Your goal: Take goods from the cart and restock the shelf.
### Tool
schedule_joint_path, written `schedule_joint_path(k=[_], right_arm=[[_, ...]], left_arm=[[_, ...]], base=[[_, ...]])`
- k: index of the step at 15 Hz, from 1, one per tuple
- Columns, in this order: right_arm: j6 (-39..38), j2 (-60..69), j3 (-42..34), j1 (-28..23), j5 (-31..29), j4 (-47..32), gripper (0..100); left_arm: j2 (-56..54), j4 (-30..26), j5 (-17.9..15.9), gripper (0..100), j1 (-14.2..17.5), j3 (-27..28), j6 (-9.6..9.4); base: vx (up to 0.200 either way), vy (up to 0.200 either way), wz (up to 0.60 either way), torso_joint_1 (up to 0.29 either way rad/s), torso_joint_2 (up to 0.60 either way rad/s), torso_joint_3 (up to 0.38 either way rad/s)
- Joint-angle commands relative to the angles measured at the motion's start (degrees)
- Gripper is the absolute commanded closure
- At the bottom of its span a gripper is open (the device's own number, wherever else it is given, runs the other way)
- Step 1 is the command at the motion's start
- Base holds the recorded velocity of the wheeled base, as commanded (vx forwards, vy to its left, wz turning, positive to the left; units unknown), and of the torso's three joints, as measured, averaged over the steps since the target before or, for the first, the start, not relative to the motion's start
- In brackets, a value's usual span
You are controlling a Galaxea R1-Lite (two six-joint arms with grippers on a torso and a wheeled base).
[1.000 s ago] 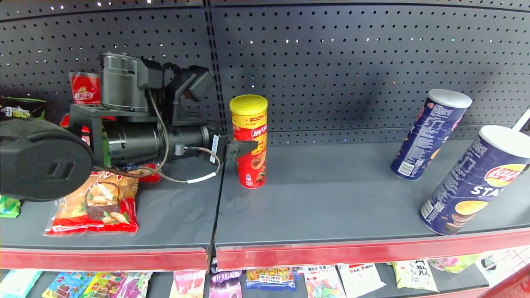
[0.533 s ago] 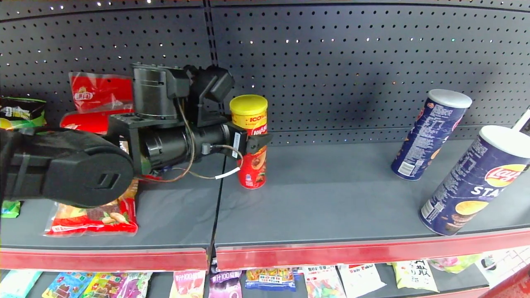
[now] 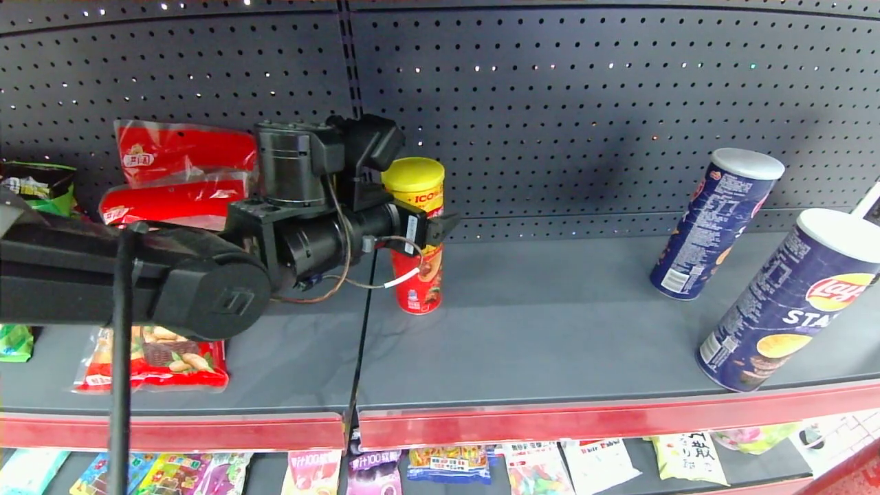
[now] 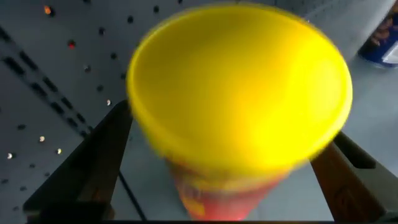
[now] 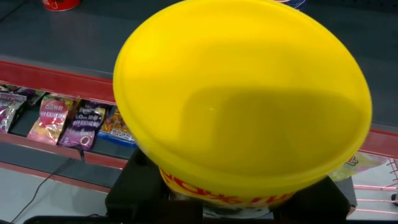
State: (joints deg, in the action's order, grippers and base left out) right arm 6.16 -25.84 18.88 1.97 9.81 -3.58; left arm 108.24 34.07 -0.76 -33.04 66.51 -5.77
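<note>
The can (image 3: 414, 237) on the shelf (image 3: 550, 337) has a red body, a yellow band near the top and a yellow lid. The second can (image 5: 242, 99) has a yellow lid too, with red lettering on yellow under it. The farther tall can (image 3: 715, 223) is dark blue with a white lid. The nearer tall can (image 3: 790, 302) is the same, with a yellow and red mark. The left gripper (image 3: 432, 232) is black. The shelf is grey with a red front strip. The back panel (image 3: 584, 103) is dark grey with rows of small holes. The packets (image 3: 182, 148) are red.

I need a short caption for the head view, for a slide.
Left gripper around a yellow-lidded red can on the grey shelf; two blue cans stand farther right.
</note>
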Motion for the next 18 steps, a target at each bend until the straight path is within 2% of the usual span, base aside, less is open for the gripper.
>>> schedule_joint_path(k=[1, 4, 5, 8, 10, 13, 15, 16, 17, 18], right_arm=[[0.00, -0.08, 0.01, 0.13, 0.03, -0.02, 100], [-0.36, -0.08, 0.01, 0.05, -0.06, -0.02, 100], [-0.36, -0.08, 0.01, 0.05, -0.06, -0.02, 100], [-0.36, -0.08, 0.01, 0.05, -0.06, -0.02, 100], [-0.36, -0.08, 0.10, 0.05, -0.06, -0.02, 100], [-0.36, -0.08, 0.10, 0.05, -0.06, -0.02, 100], [-0.36, -0.08, 0.28, 0.05, -0.06, -0.02, 100], [-0.36, -0.08, 0.28, 0.05, -0.06, -0.02, 100], [-0.36, -0.26, 0.54, 0.05, -0.06, -0.02, 100], [-0.36, -0.26, 0.54, 0.05, -0.06, -0.02, 100]], left_arm=[[1.62, 0.82, 0.23, 0, -0.19, 0.20, -0.03], [2.41, 1.17, 0.14, 0, -0.27, 0.29, -0.21], [2.50, 2.67, -0.12, 100, -0.19, 0.11, -0.21], [1.97, 2.75, -0.74, 100, -0.19, -0.33, -0.21], [0.22, 2.49, -3.20, 100, -0.10, -1.74, -0.21], [-5.06, -1.20, -13.39, 100, 1.22, -5.43, -0.12], [-11.30, -6.48, -24.82, 100, 2.89, -8.06, -0.21], [-12.35, -7.53, -27.19, 100, 3.51, -8.42, -0.21], [-12.97, -8.06, -31.06, 100, 5.44, -8.50, -1.27], [-12.97, -8.06, -31.06, 100, 5.44, -8.50, -1.27]], base=[[0.000, 0.000, 0.00, 0.000, 0.00, 0.000], [0.000, 0.000, 0.00, 0.000, 0.00, 0.000], [0.000, 0.000, 0.00, 0.000, 0.00, 0.000], [0.000, 0.000, 0.00, 0.000, 0.00, 0.000], [0.000, 0.000, 0.00, 0.000, 0.00, 0.000], [0.000, 0.000, 0.00, 0.000, 0.00, 0.000], [0.000, 0.000, 0.00, 0.000, 0.00, 0.000], [0.000, 0.000, 0.00, 0.000, 0.00, 0.000], [0.000, 0.000, 0.00, 0.000, 0.00, 0.000], [0.000, 0.000, 0.00, 0.000, 0.00, 0.000]])
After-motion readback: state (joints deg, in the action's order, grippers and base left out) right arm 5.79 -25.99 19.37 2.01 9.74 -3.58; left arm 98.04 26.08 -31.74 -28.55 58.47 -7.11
